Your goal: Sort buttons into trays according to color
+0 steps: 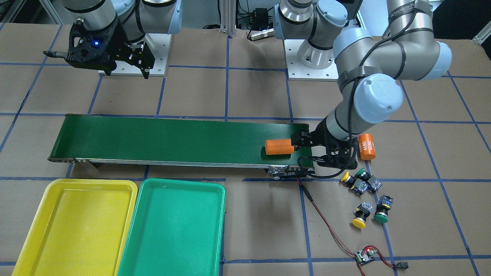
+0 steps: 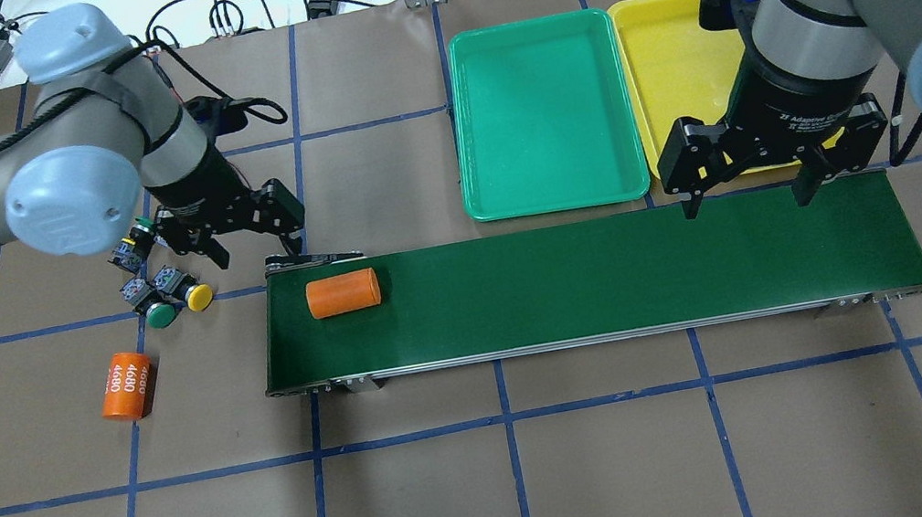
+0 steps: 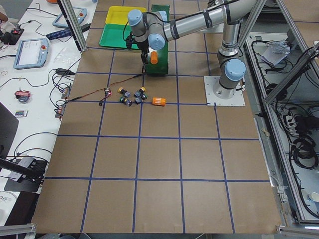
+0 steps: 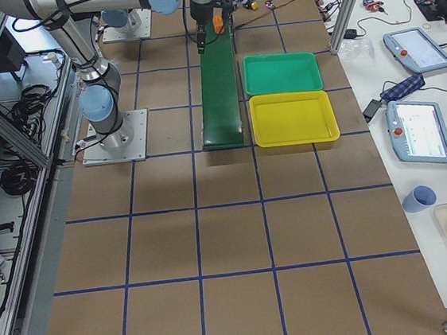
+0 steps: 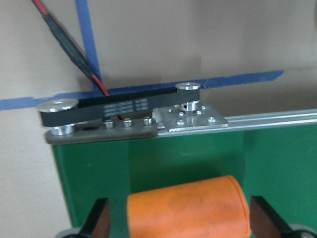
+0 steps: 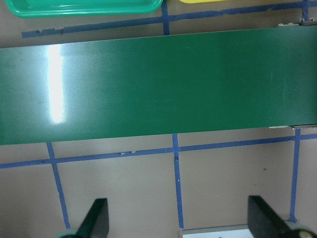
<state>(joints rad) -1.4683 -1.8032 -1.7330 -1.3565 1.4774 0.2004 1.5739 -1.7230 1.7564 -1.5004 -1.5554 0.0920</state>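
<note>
Several buttons lie on the paper beyond the belt's end: a yellow button (image 1: 346, 178) and a green button (image 1: 361, 174) close together, another yellow button (image 1: 359, 221) and green button (image 1: 381, 217) nearer the camera. The yellow tray (image 1: 76, 226) and green tray (image 1: 172, 226) sit side by side, both bare. My left gripper (image 2: 255, 245) is open over the belt's end, its fingers (image 5: 99, 220) standing either side of an orange cylinder (image 5: 187, 208) without touching it. My right gripper (image 2: 746, 199) hangs open above the belt's other end, behind the yellow tray (image 2: 671, 68).
The long dark-green conveyor belt (image 2: 611, 272) crosses the table, with the plain orange cylinder (image 2: 344, 294) lying on it. A second orange cylinder marked 4680 (image 2: 127, 385) lies on the paper. A small circuit board (image 1: 364, 256) with red-black wires runs to the belt's motor end.
</note>
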